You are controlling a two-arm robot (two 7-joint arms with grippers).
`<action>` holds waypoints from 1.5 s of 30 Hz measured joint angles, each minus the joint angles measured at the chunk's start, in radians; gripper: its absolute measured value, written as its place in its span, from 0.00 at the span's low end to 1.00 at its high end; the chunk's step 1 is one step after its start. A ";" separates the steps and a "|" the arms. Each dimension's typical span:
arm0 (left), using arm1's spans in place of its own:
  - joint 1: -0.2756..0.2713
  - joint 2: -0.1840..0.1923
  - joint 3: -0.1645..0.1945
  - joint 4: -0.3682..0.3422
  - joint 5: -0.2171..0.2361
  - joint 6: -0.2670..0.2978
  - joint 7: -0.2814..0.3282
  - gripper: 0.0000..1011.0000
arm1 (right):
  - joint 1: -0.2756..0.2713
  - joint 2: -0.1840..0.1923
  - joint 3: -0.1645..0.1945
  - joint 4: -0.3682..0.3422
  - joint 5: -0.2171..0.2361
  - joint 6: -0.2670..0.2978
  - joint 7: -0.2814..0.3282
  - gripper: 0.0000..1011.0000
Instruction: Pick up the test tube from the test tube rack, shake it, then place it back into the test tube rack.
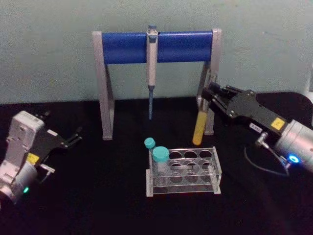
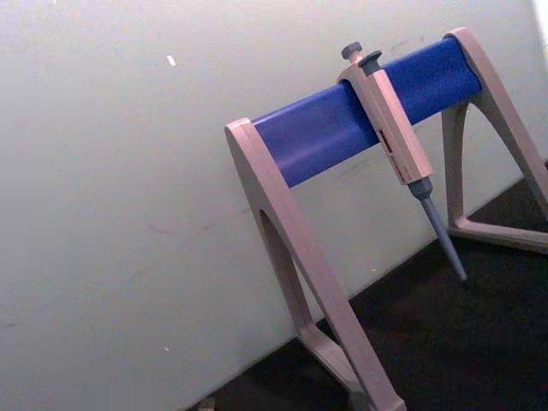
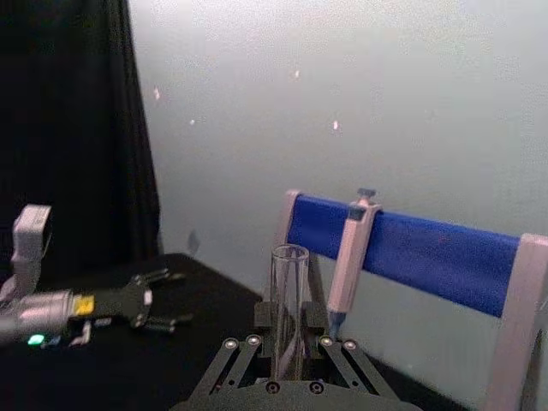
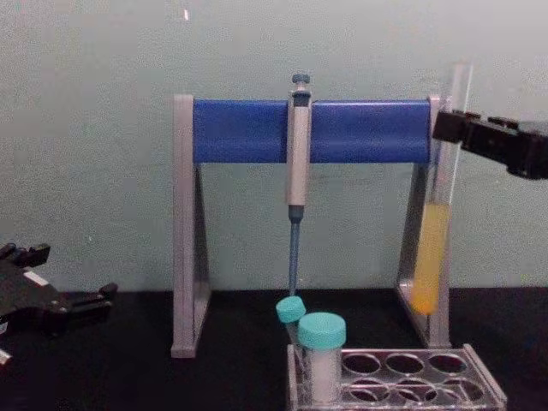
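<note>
My right gripper is shut on the test tube, holding it near its top. The tube hangs upright in the air, with yellow liquid in its lower part, just in front of the pipette stand's right leg. The chest view shows the test tube well above the table, with the right gripper coming in from the right edge. Its open mouth shows between the fingers in the right wrist view. The clear test tube rack sits on the black table, below the tube and slightly left of it. My left gripper rests open at the far left.
Two teal-capped tubes stand at the rack's left end. Behind the rack rises the grey-and-blue pipette stand, with a grey pipette hanging from its bar. A pale wall closes the back.
</note>
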State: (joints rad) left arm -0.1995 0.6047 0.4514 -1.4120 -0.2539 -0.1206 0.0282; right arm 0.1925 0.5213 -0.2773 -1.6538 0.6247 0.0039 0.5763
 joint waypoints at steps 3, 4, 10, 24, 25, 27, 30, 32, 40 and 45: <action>0.000 0.000 0.000 0.000 0.000 0.000 0.000 0.99 | -0.005 0.015 -0.002 -0.003 0.000 -0.002 0.004 0.22; 0.000 0.000 0.000 0.000 0.000 0.000 0.000 0.99 | -0.009 0.026 -0.003 -0.004 -0.002 -0.008 0.005 0.22; 0.000 0.000 0.000 0.000 0.000 0.000 0.000 0.99 | -0.011 0.042 -0.011 0.005 -0.009 -0.039 -0.004 0.22; 0.000 0.000 0.000 0.000 0.000 0.000 0.000 0.99 | 0.034 0.002 -0.075 0.084 -0.048 -0.077 -0.016 0.22; 0.000 0.000 0.000 0.000 0.000 0.000 0.000 0.99 | 0.038 -0.001 -0.080 0.090 -0.051 -0.078 -0.016 0.22; 0.000 0.000 0.000 0.000 0.000 0.000 0.000 0.99 | 0.045 -0.007 -0.087 0.102 -0.056 -0.081 -0.016 0.22; 0.000 0.000 0.000 0.000 0.000 0.000 0.000 0.99 | 0.051 -0.012 -0.094 0.110 -0.060 -0.082 -0.016 0.22; 0.000 0.000 0.000 0.000 0.000 0.000 0.000 0.99 | 0.057 -0.016 -0.098 0.118 -0.064 -0.082 -0.015 0.22; 0.000 0.000 0.000 0.000 0.000 0.000 0.000 0.99 | 0.072 -0.024 -0.113 0.145 -0.083 -0.081 -0.016 0.22; 0.000 0.000 0.000 0.000 0.000 0.000 0.000 0.99 | 0.078 -0.028 -0.119 0.156 -0.090 -0.075 -0.016 0.22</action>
State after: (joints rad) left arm -0.1995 0.6047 0.4514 -1.4120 -0.2539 -0.1205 0.0283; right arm 0.2709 0.4928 -0.3960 -1.4981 0.5345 -0.0715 0.5601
